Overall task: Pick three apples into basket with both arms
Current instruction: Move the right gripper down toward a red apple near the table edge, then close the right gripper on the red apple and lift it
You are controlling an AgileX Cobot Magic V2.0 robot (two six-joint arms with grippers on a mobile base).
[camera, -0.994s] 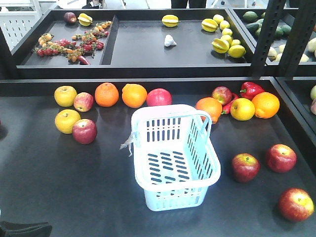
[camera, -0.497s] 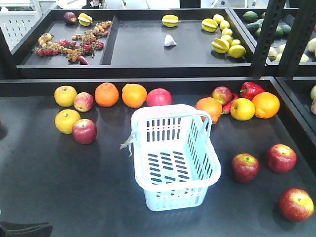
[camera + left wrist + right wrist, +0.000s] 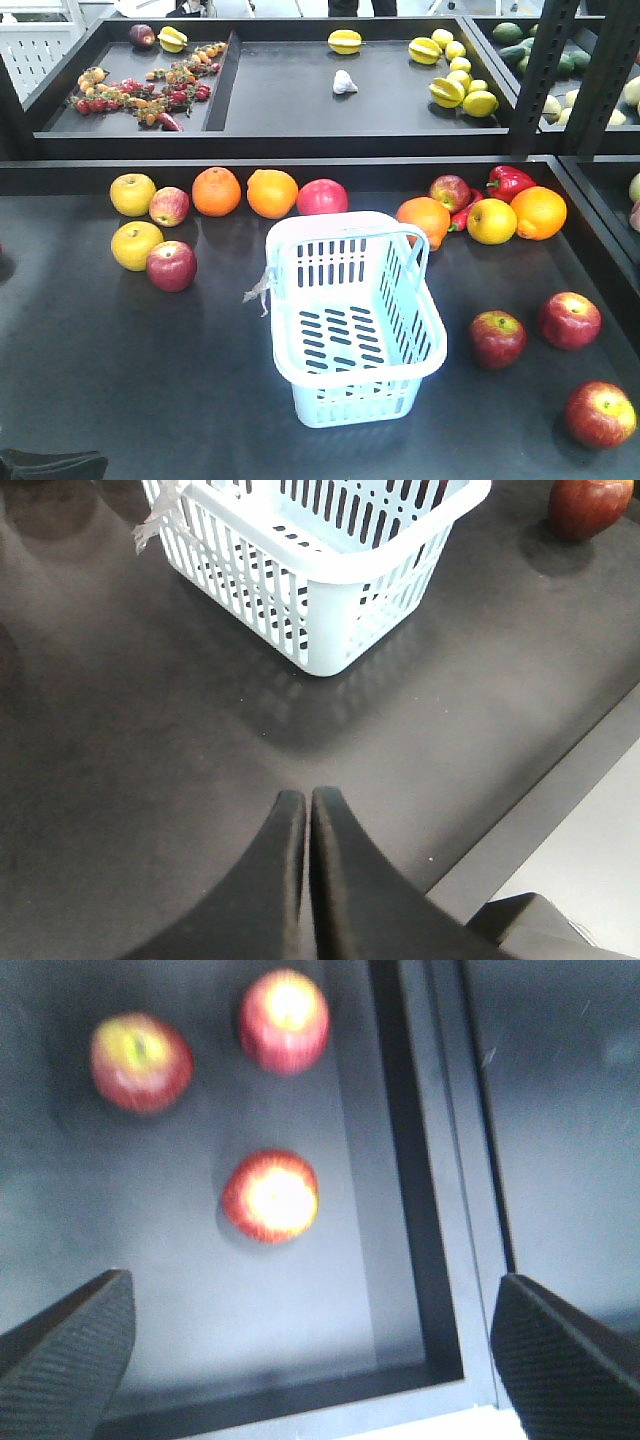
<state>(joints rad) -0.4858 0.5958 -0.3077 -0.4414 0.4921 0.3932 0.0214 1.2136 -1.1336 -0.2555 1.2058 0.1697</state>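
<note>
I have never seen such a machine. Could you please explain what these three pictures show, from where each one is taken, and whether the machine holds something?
It is a two-armed robot. The front picture looks down at a dark table with a pale blue basket, empty, among apples, oranges and other fruit. The other two pictures come from cameras on the wrists. The left gripper has its jaws pressed together and holds nothing; the basket stands ahead of it. The right gripper is wide open above three red apples near the table's edge. Nothing is held yet.
</note>
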